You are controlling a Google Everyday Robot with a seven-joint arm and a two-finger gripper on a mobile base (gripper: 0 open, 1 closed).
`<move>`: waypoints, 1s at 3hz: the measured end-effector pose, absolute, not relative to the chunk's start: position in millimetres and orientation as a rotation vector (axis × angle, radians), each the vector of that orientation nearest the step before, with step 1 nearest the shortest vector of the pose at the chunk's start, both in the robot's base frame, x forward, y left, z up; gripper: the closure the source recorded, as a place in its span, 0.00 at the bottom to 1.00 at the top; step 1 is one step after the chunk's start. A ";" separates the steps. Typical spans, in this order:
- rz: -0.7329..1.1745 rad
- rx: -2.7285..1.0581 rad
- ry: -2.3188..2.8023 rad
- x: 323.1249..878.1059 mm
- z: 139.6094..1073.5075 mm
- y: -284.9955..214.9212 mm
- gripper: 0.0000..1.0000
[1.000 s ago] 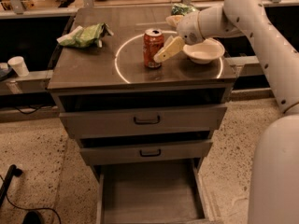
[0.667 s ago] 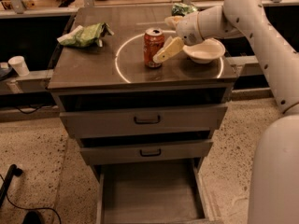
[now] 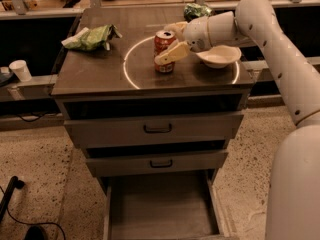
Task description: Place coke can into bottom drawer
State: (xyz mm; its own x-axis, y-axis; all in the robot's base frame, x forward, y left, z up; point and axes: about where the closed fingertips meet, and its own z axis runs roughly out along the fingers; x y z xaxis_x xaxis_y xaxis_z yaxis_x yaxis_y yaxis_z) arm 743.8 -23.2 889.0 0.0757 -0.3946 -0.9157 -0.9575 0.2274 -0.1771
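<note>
The coke can [image 3: 164,54] stands upright on the cabinet top, inside a white ring mark, just left of the white bowl [image 3: 218,57]. My gripper [image 3: 164,44] reaches in from the right at can height. Its fingers straddle the can, one finger [image 3: 173,53] across the near side and the other behind the can's top. The jaws look open around the can, which still rests on the top. The bottom drawer [image 3: 160,206] is pulled out below, its flat grey floor bare.
A green chip bag [image 3: 92,37] lies at the top's left rear and another green bag [image 3: 196,10] at the back right. Two upper drawers [image 3: 157,129] are closed. A white paper cup [image 3: 21,70] stands on a ledge at left. My arm [image 3: 280,59] spans the right side.
The near finger has shifted slightly left, so it now overlaps the can's side. The can has not moved.
</note>
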 end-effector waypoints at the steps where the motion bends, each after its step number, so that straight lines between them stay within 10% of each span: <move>1: 0.706 -1.338 1.497 743.8 888.9 -23.2 0.46; 3: 0.721 -1.366 1.480 740.0 889.8 -17.6 0.92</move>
